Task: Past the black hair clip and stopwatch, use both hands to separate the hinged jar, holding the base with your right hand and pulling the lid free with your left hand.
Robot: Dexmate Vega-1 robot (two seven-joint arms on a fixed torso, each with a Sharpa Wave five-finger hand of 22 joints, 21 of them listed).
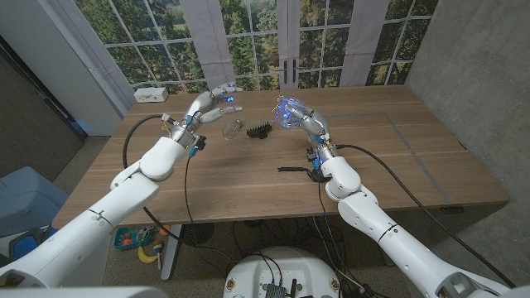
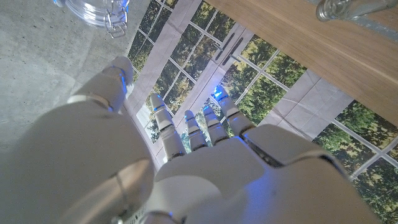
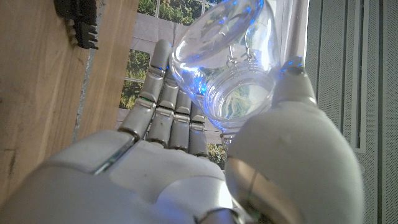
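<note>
— Nearest the head camera, what was the right robot hand (image 1: 291, 112) doing?

— It was raised above the worktop (image 1: 389, 157), fingers wrapped around the glass jar base (image 1: 287, 108). A small glass bottle (image 1: 233, 129) lay on the wood beside the black hair clip (image 1: 259, 130), just below the left robot hand (image 1: 211, 104), which hovered with fingers spread, holding nothing. That hand was clearly the nearer one to the bottle.

— And the left wrist view?

— Fingers (image 2: 186, 134) apart and empty; the bottle (image 2: 348, 9) sat on the worktop beyond them, the jar base (image 2: 93, 9) further off.

— The right wrist view?

— Thumb and fingers (image 3: 165, 109) clamped the base (image 3: 227, 68), its mouth facing the palm, wire bail (image 3: 239, 59) showing. I'd judge the jar still in one piece.
</note>
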